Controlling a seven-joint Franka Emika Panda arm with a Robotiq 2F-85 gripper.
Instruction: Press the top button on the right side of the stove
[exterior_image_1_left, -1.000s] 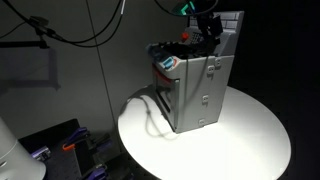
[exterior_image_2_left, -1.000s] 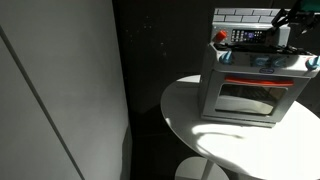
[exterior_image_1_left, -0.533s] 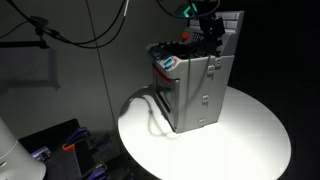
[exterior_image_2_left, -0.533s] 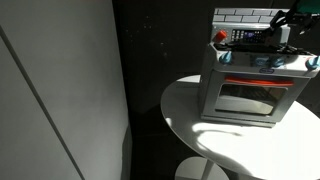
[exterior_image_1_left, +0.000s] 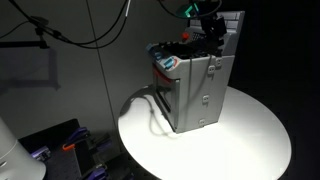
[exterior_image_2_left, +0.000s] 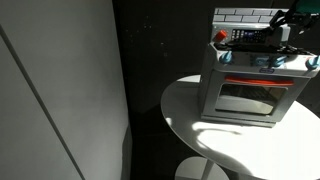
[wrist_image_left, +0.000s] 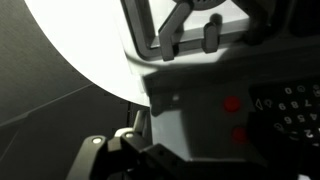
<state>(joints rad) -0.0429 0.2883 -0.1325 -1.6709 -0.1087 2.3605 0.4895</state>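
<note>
Tabletop first: a round white table (exterior_image_1_left: 255, 140) carries the stove (exterior_image_1_left: 195, 90), which stands on it with the oven door (exterior_image_2_left: 245, 97) facing forward in an exterior view. Above the stove's rear, close to the tiled back panel (exterior_image_2_left: 245, 14), hangs the gripper (exterior_image_1_left: 210, 36); whether its fingers are spread or together I cannot tell. The wrist view shows two red buttons (wrist_image_left: 232, 103) close together. A slight misaim could catch the wrong one, and a hard push might shove the light stove.

Matt grey plastic stove (exterior_image_1_left: 195, 90); glossy door.
</note>
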